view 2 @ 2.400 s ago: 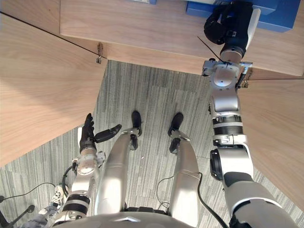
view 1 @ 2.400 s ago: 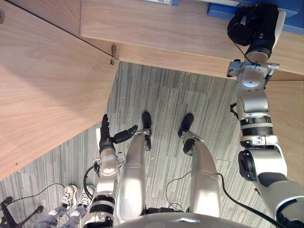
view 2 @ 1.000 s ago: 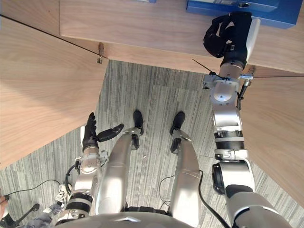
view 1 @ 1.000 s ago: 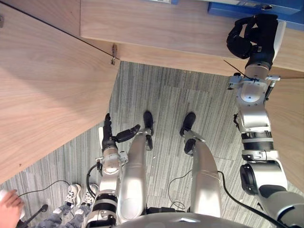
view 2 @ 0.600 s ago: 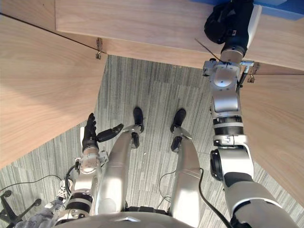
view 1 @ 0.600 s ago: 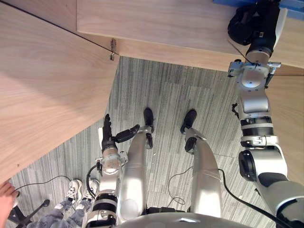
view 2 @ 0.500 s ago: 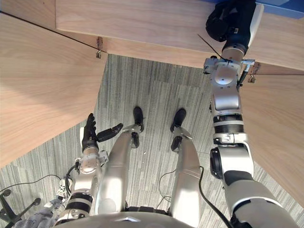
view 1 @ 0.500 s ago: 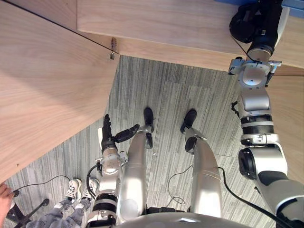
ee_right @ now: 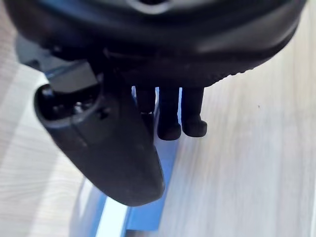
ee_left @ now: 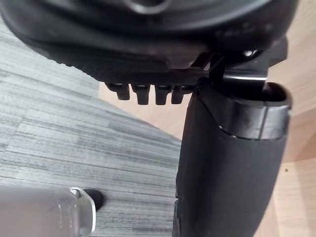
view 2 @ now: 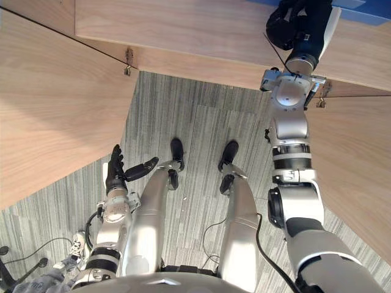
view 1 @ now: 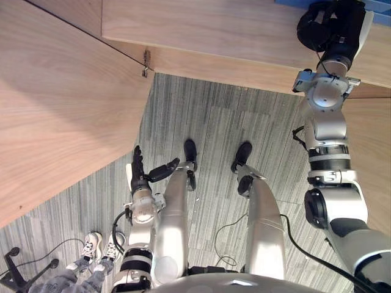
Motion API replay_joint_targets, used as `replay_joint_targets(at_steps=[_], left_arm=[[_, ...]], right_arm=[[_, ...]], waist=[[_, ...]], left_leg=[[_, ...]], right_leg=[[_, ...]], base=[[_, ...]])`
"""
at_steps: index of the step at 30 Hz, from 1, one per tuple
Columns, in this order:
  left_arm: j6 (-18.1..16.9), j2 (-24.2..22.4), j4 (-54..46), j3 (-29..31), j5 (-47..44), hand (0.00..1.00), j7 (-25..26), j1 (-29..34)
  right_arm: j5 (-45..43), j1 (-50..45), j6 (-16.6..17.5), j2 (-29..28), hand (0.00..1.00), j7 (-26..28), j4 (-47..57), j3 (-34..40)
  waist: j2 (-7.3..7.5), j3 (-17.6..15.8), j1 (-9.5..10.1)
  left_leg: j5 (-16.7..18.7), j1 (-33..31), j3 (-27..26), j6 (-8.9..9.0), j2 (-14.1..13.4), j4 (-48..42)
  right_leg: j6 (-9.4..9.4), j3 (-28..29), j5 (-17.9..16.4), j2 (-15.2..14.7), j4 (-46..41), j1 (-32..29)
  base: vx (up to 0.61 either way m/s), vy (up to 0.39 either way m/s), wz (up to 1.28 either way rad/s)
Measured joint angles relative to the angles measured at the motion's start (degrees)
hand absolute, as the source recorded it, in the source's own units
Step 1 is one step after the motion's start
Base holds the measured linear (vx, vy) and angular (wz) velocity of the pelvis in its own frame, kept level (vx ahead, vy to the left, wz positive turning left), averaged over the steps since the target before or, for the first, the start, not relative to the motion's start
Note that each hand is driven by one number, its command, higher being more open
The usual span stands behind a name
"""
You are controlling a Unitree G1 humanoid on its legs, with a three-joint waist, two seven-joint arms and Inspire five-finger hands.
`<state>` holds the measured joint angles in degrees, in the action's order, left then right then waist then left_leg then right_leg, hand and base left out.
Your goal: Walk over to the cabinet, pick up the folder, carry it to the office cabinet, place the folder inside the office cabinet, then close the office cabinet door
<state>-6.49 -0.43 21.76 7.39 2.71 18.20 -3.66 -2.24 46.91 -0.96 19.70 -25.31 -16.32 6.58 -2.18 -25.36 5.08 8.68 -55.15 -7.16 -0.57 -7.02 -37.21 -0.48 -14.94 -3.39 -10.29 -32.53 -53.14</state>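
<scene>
"Where's the blue folder (view 2: 354, 11)?"
"Flat on the cabinet (view 1: 201, 30), at the right hand's (view 1: 330, 27) fingertips. I can't tell if it's gripped. The left hand (view 1: 135, 174) hangs low, fingers straight."

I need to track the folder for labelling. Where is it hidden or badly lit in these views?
Left eye view: the right robot hand overlaps the blue folder, leaving a sliver at the top edge. Right wrist view: the hand's bulk hides much; a blue strip shows past it, on brightly lit wood.
</scene>
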Motion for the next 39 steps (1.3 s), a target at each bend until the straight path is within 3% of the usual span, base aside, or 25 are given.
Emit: replay_joint_targets(at_steps=[7,11,17,19,21,25,26,28,31,39], left_arm=[[1.1,0.2,0.2,-0.1,0.2,1.00,-1.8,0.7],[1.6,0.7,1.9,-0.2,0.5,1.00,-3.2,2.2],[2.3,0.7,8.0,-0.3,3.2,1.00,-5.1,6.1],[2.9,1.1,11.7,-0.8,3.8,1.00,-5.4,8.0],[3.3,2.2,14.9,-2.1,4.4,1.00,-6.0,8.2],[3.4,2.8,21.2,-2.5,4.7,1.00,-6.4,8.3],[3.4,2.9,21.6,-2.5,4.7,1.00,-6.5,8.5],[3.4,2.9,23.8,-2.5,4.7,1.00,-6.8,8.7],[3.4,3.1,26.4,-2.5,4.8,1.00,-6.9,8.9],[4.0,3.6,31.4,-2.4,4.8,1.00,-7.5,9.0]], right_arm=[[1.0,-19.6,1.8,-5.2,0.00,3.0,7.2,-3.8],[2.3,-32.7,2.5,-8.3,0.00,7.8,9.8,-9.5],[8.1,-49.2,5.5,-14.8,0.00,14.5,11.3,-13.1],[11.6,-52.8,6.6,-16.6,0.00,15.7,6.4,-12.9],[14.0,-52.9,6.6,-17.3,0.00,15.9,0.6,-12.2],[16.9,-52.1,6.1,-17.2,0.00,16.1,-16.4,-10.6],[17.1,-52.0,6.0,-17.3,1.00,16.1,-18.3,-10.1],[17.9,-51.9,5.5,-17.1,1.00,15.9,-24.6,-7.2],[17.8,-50.9,4.5,-17.0,1.00,15.5,-30.6,-3.0],[15.2,-50.0,3.2,-17.1,1.00,13.5,-37.4,1.4]], waist=[[0.14,0.1,-1.37],[0.43,0.2,-2.39],[4.09,3.5,-2.82],[5.43,6.5,-3.51],[5.63,8.4,-3.92],[4.18,12.3,-4.76],[3.91,12.6,-4.76],[2.57,13.6,-5.26],[1.96,14.9,-5.46],[3.44,17.7,-5.69]], left_leg=[[2.2,6.5,-1.7,-0.18,-0.8,-1.0],[2.8,13.2,-2.1,0.19,-1.2,0.5],[3.4,25.0,-3.2,1.18,-1.6,5.6],[3.3,29.1,-3.4,1.67,-1.5,8.2],[2.8,31.6,-3.3,1.77,-1.4,10.1],[0.9,38.7,-4.1,2.65,-0.5,17.2],[0.6,39.8,-4.4,2.62,-0.3,18.3],[-0.7,44.2,-5.1,2.83,0.7,22.8],[-2.5,49.2,-6.6,3.06,1.6,28.4],[-4.9,53.5,-7.1,2.04,3.2,33.4]], right_leg=[[0.35,1.7,-0.8,0.5,-0.7,5.5],[0.50,2.1,-1.4,1.2,0.5,11.8],[0.79,2.2,-2.5,2.5,4.8,22.5],[0.96,2.1,-2.7,3.0,7.3,26.4],[1.30,2.0,-2.4,3.4,9.4,29.0],[2.36,1.9,0.4,4.3,18.2,36.6],[2.45,2.0,0.8,4.4,19.4,37.6],[3.02,2.4,2.3,4.5,23.6,41.6],[3.52,3.4,4.3,4.7,27.9,45.3],[3.82,4.3,7.8,4.8,34.0,49.6]], base=[[-0.03,-0.006,-0.13],[0.04,-0.045,-0.08],[0.10,-0.029,-0.06],[0.15,-0.009,-0.02],[0.18,0.017,-0.01],[0.16,0.033,-0.03],[0.15,0.041,-0.13],[0.12,0.039,-0.09],[0.07,0.039,-0.18],[-0.03,0.003,-0.06]])
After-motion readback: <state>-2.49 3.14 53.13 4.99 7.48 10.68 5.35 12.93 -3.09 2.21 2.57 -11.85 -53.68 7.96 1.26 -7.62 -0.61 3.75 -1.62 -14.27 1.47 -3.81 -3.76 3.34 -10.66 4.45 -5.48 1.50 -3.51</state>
